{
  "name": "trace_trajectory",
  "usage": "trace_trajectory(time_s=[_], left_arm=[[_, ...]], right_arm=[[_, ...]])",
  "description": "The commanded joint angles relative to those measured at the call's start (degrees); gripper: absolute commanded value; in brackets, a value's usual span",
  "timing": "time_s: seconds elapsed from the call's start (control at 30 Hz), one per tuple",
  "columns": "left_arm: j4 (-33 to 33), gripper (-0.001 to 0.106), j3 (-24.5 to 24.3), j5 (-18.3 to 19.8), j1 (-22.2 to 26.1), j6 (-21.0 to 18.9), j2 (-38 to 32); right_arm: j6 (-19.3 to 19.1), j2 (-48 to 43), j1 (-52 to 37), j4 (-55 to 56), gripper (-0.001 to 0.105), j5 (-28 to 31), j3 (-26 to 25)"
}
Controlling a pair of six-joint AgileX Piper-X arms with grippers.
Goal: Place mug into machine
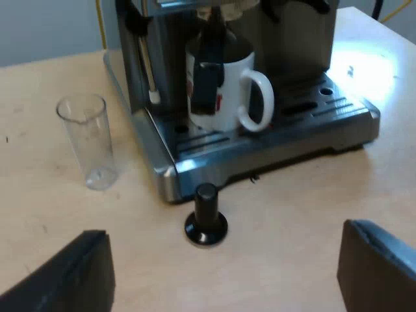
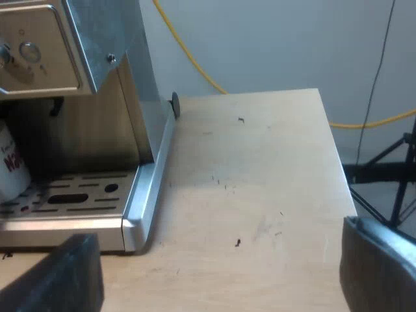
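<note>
A white mug (image 1: 224,91) with red print stands upright on the espresso machine's drip tray (image 1: 312,127), under the machine's front, its handle turned outward. A dark shape hangs in front of the mug's body. My left gripper (image 1: 224,273) is open, well back from the machine over the tabletop, with nothing between its black fingers (image 1: 68,276). In the right wrist view a sliver of the mug (image 2: 12,170) shows on the drip tray (image 2: 71,195). My right gripper (image 2: 221,276) is open over bare wood beside the espresso machine (image 2: 78,52), holding nothing.
A tamper with a black knob (image 1: 206,216) stands on the table just before the tray's edge. An empty measuring glass (image 1: 88,140) stands upright beside the machine. The table edge (image 2: 338,169) runs near the right gripper, with a yellow cable and a stand beyond.
</note>
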Motion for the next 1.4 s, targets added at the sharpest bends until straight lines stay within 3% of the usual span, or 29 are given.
trace_trajectory(time_s=[0.03,0.17,0.37,0.53,0.77,1.4], left_arm=[[-3.99,0.071,1.53,-0.71,-0.05,-0.10,-8.22],[-6.33,0.071,3.88,-3.01,-0.05,-0.10,-8.22],[-6.40,0.071,7.15,-11.55,-0.05,-0.10,-8.12],[-6.95,0.071,9.87,-11.81,-0.05,-0.10,-8.12],[-7.20,0.071,10.00,-11.81,-0.05,-0.10,-8.12],[-7.20,0.071,10.00,-11.81,-0.05,-0.10,-8.12]], right_arm=[[-0.73,-2.09,0.02,-3.37,0.105,-0.49,1.85],[-0.73,-2.10,0.02,-4.36,0.105,-0.49,4.18],[-0.73,-2.10,0.02,-4.37,0.105,-0.49,7.70],[-0.73,-2.10,0.02,-4.37,0.105,-0.49,11.49],[-0.73,-2.06,0.02,-4.22,0.105,-0.49,14.58],[-0.51,-2.06,0.02,-4.54,0.105,-0.49,14.64]])
